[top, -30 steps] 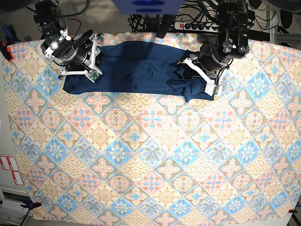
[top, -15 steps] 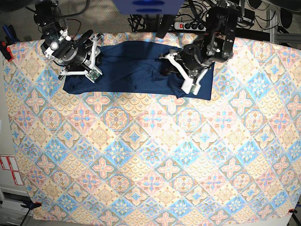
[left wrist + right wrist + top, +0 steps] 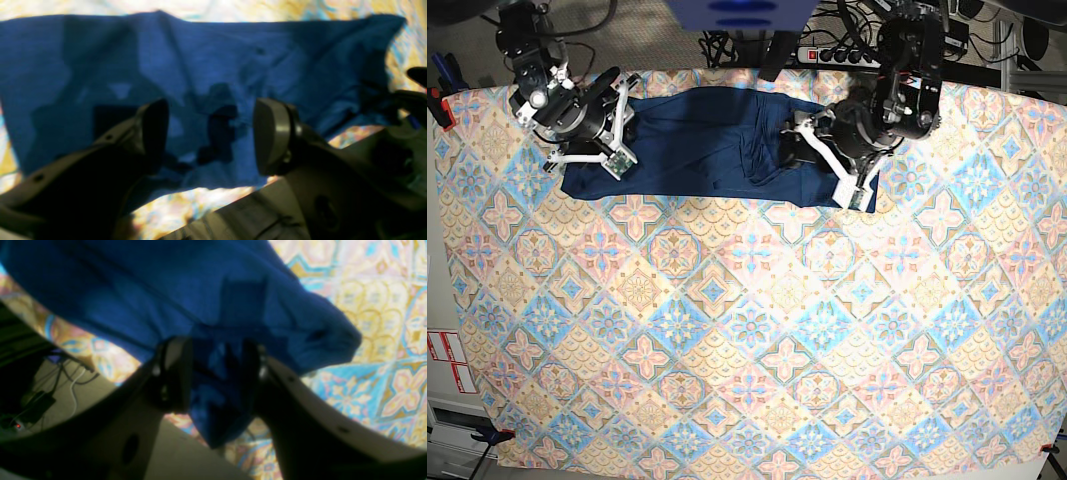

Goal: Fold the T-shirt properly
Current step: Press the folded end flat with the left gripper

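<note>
While held by neither gripper, lies as a long, narrow, partly folded band of dark blue shirt [image 3: 697, 140] along the far edge of the patterned tablecloth [image 3: 747, 350]. Runs crosswise in the base view, flat over most of its length, creased and heaped toward 1 end.

Item 1, right gripper [image 3: 220, 373]: part open, nothing between the pads, the shirt lying spread underneath. Sits at the base view's left end of the band. Probably waits there for the next fold.

Item 2, left gripper [image 3: 210, 133]: jaws spread wide, nothing between the pads, only cloth spread underneath. Hovers over the opposite end, beside the heaped creases. Judged to stand apart either to leave the cloth lying undisturbed or to line up a fresh pinch; cannot tell which.

Condition of the fold: lengthwise narrowing apparently done, crosswise folds not yet made, so roughly midway.

Handling note: soft knit, likely to sag and drag when raised from 1 end alone; calls for a second hold before any carry across.
</note>
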Controlling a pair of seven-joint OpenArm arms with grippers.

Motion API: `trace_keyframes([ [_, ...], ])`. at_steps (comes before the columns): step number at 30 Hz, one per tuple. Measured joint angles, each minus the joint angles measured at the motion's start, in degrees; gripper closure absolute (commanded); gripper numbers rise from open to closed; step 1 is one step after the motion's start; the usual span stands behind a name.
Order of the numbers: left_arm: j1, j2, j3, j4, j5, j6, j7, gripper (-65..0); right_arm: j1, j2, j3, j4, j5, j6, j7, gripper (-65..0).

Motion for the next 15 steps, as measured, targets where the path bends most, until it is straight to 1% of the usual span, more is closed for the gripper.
trace_keyframes([
  [2, -1.44, -0.76, 1.07, -2.60, 0.04, -0.11, 0.76, -39.4, 0.00, -0.07, 0.00, 0.00, 0.20, -0.02, 0.04, -23.2],
  [7, -5.62, -0.22, 3.15, -11.02, -0.13, -0.11, -0.28, -39.4, -0.07, -0.02, -0.02, 0.00, 0.15, 0.11, -0.09, -23.2],
  [11, -9.44, 2.38, 5.90, -14.36, 0.07, 0.07, -3.37, -39.4, -0.09, -0.02, -0.02, 0.00, 0.17, 0.11, -0.07, -23.2],
  [15, -12.55, 5.81, 10.29, -16.50, 0.17, 0.09, -3.58, -39.4, -0.09, 0.00, -0.07, 0.00, 0.17, 0.11, 0.04, -23.2],
])
